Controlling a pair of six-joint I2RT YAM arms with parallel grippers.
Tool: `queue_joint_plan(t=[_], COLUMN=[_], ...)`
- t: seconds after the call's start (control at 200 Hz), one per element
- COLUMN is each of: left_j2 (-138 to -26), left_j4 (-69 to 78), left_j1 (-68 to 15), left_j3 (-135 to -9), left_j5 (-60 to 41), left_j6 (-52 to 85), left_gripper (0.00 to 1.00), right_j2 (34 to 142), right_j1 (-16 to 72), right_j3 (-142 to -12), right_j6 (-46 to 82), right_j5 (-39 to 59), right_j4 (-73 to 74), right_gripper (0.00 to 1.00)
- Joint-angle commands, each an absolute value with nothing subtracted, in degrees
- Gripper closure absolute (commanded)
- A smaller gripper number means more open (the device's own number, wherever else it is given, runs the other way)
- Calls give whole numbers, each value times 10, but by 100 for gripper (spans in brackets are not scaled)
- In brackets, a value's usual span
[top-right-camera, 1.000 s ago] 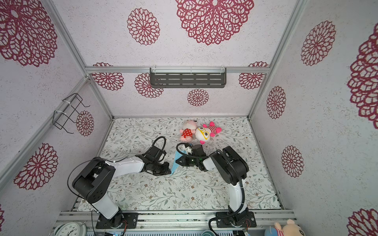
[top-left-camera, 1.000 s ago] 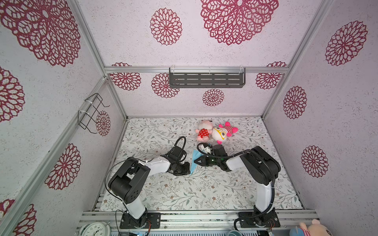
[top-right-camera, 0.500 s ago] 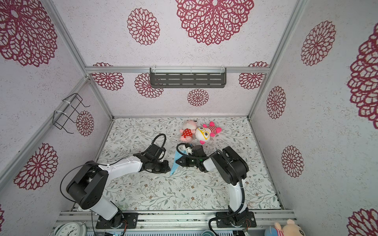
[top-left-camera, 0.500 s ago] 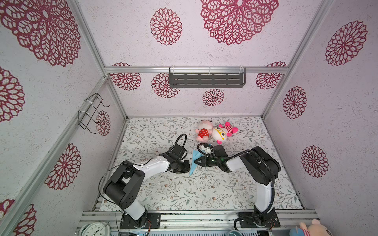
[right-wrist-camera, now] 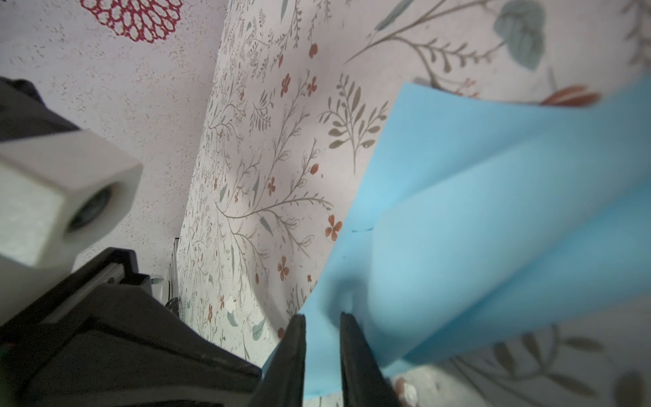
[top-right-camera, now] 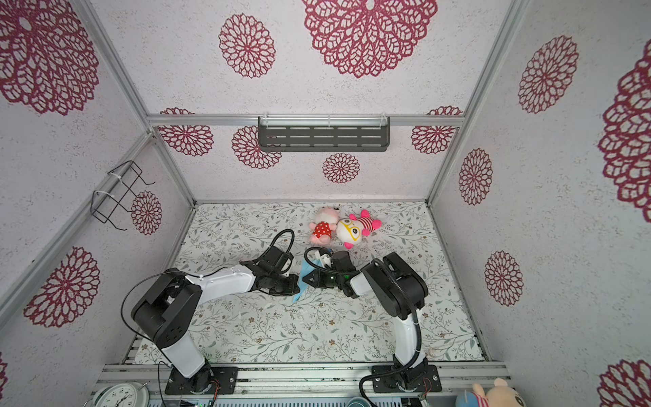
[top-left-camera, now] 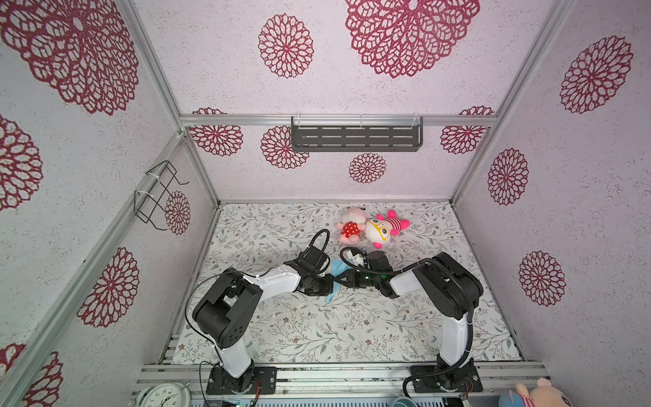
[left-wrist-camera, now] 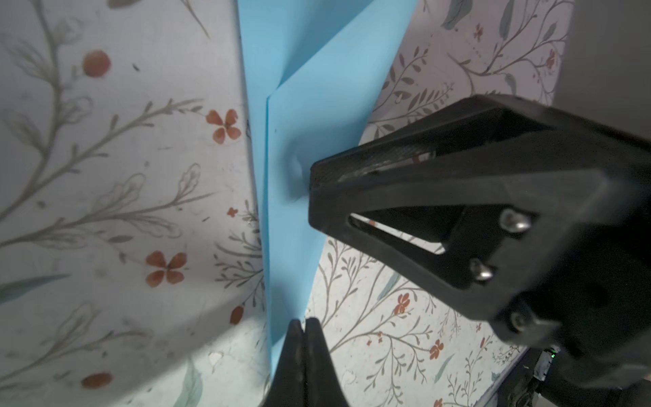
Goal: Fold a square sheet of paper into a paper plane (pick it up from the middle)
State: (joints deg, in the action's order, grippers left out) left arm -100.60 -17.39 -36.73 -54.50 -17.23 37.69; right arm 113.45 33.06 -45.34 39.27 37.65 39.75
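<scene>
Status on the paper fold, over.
Left end effector shut on folded paper, narrow end. Right end effector part open at its side. Plush toys behind, not in the way.

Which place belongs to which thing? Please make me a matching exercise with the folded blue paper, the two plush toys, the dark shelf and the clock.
Things
1. folded blue paper
2. two plush toys
3. dark shelf
4. clock

Places
A. hanging on the back wall
B. at the front edge, beside the foot of the left arm
C. pinched by the left claw, between the part-open jaws of the right claw
D. lying at the far side of the table

Pairs: 1-C, 2-D, 3-A, 4-B
</scene>
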Motion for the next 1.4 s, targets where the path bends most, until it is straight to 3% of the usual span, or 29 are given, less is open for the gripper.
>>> queue_joint_plan(t=[0.0, 0.685, 0.991, 1.396], left_j2=[-1012, -1035, -996, -1043], left_j4=[-180, -229, -231, -257], left_j1=[-373, -397, -399, -412], left_j3=[-556, -575, -591, -610], left_j5=[-174, -128, -103, -84], left_j6=[376, 368, 365, 359], left_gripper=[100, 100, 98, 96], right_j2=[1132, 1133, 1134, 1136], right_j1=[334, 334, 334, 334], right_j3=[-442, -438, -439, -441], right_j6=[400, 406, 405, 405], right_j5=[374, 374, 373, 374], right_j4=[389, 398, 396, 395], right_gripper=[77, 77, 77, 77])
